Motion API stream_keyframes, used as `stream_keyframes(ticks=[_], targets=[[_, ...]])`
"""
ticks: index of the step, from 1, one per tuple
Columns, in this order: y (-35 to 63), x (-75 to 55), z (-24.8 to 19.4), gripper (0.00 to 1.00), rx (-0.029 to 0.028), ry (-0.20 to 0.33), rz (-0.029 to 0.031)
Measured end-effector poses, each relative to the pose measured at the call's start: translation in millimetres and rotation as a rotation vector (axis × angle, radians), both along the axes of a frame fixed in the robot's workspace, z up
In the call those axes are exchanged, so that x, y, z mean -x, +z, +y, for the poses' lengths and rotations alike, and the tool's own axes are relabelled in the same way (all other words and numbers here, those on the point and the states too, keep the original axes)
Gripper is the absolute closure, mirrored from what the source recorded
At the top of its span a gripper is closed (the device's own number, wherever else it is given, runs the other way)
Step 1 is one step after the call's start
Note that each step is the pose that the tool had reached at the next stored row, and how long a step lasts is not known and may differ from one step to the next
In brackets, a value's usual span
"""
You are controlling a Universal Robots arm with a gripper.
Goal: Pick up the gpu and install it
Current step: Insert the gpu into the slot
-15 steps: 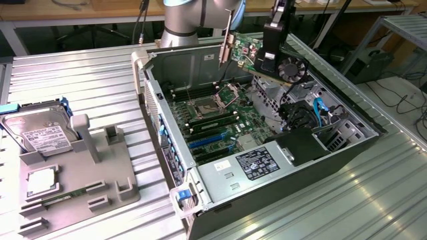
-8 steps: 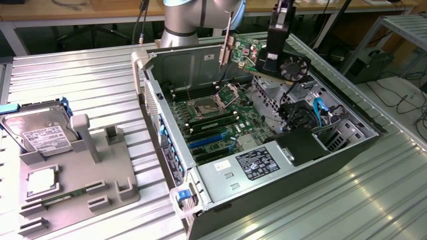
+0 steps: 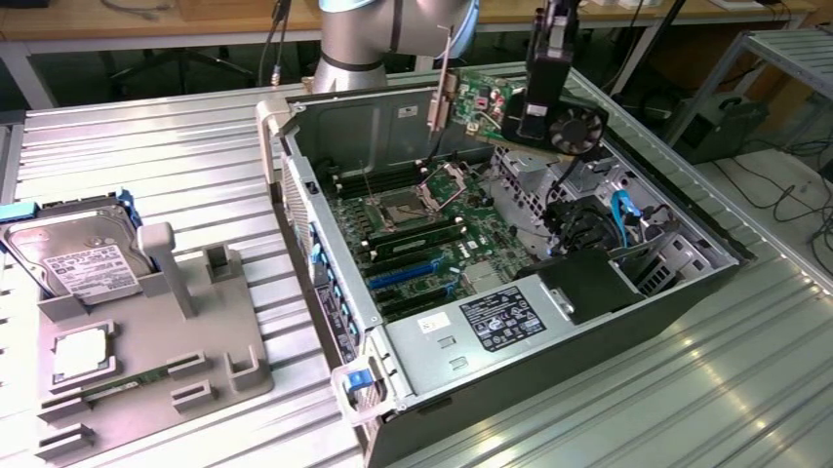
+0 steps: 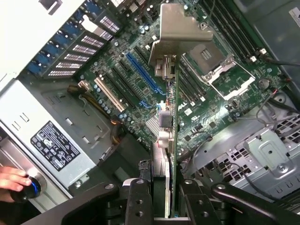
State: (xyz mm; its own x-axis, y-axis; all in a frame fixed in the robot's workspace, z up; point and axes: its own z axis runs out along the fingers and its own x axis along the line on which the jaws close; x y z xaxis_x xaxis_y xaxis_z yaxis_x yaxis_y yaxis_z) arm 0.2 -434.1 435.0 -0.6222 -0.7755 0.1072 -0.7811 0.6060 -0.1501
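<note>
The gripper [image 3: 536,125] pinches the gpu [image 3: 485,103] (silver bracket [image 4: 180,28] at its far end) above the motherboard [image 3: 416,229] of the open tower case [image 3: 365,122].

- Open case [image 3: 297,210] lies on its side, nothing covering the motherboard [image 3: 416,234].
- The gpu [image 3: 482,102], clamped edge-on between the gripper [image 4: 168,192] fingers, hangs above the case's far end, clear of its walls.
- Slots [image 4: 143,72] under the card stand bare.
- Power supply [image 3: 501,317] fills the near corner.
- Drive cage [image 3: 651,268] and loose cables [image 3: 606,219] crowd the exterior view's right side.
- A person's hand [image 4: 11,180] sits at the case's edge beside the power supply.
- Arm base [image 3: 377,39] stands behind the case.
</note>
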Motion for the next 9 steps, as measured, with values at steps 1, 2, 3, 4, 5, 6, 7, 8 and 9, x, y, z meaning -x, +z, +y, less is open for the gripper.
stream_keyframes(ticks=[1, 2, 3, 4, 5, 6, 7, 8, 9], targets=[[0.0, 0.0, 0.0, 0.72, 0.0000, 0.013, 0.0000], [0.0, 0.0, -0.1, 0.72, 0.0000, 0.024, 0.0000], [-0.1, 0.0, -0.1, 0.72, -0.0001, 0.032, 0.0000], [-0.1, 0.0, -0.1, 0.72, 0.0001, 0.051, 0.0001], [-0.1, 0.1, -0.2, 0.72, 0.0001, 0.064, 0.0000], [-0.1, 0.0, -0.2, 0.72, 0.0001, 0.080, 0.0001], [-0.1, 0.0, -0.2, 0.72, 0.0001, 0.093, 0.0000], [-0.2, 0.0, -0.2, 0.72, 0.0000, 0.108, 0.0000], [-0.2, 0.0, -0.2, 0.72, 0.0001, 0.122, 0.0000]])
